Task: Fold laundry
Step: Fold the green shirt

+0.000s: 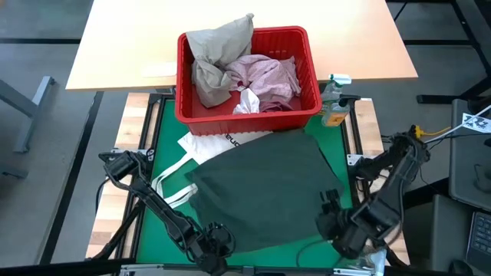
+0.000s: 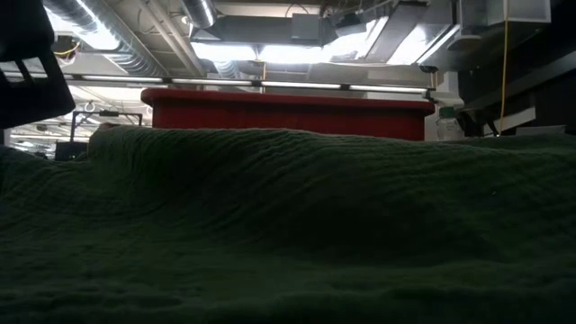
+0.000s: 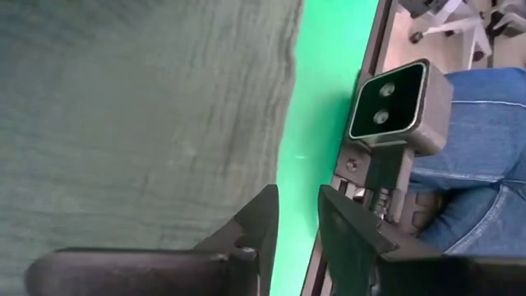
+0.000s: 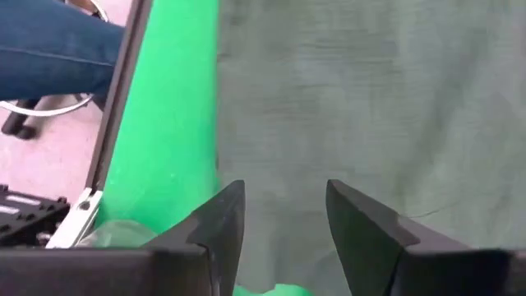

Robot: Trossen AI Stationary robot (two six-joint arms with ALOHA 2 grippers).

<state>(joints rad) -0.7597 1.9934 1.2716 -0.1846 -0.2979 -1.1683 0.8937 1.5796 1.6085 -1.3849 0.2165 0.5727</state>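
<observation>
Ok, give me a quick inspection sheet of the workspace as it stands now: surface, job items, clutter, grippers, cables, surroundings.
Surface: green mat, mostly covered.
Job's things: dark grey-green garment spread flat across the mat; beige garment, mottled pink garment and small white piece piled in the red basket.
Clutter: white tote bag lying partly under the dark garment; bottle beside the basket.
Grippers: left gripper at the garment's near left edge, fingers parted, holding nothing; right gripper over the garment's near right edge, open, empty.
Cables: yellow cable beside the right arm.
Surroundings: wooden table behind the basket; a person's jeans-clad leg next to the table.
</observation>
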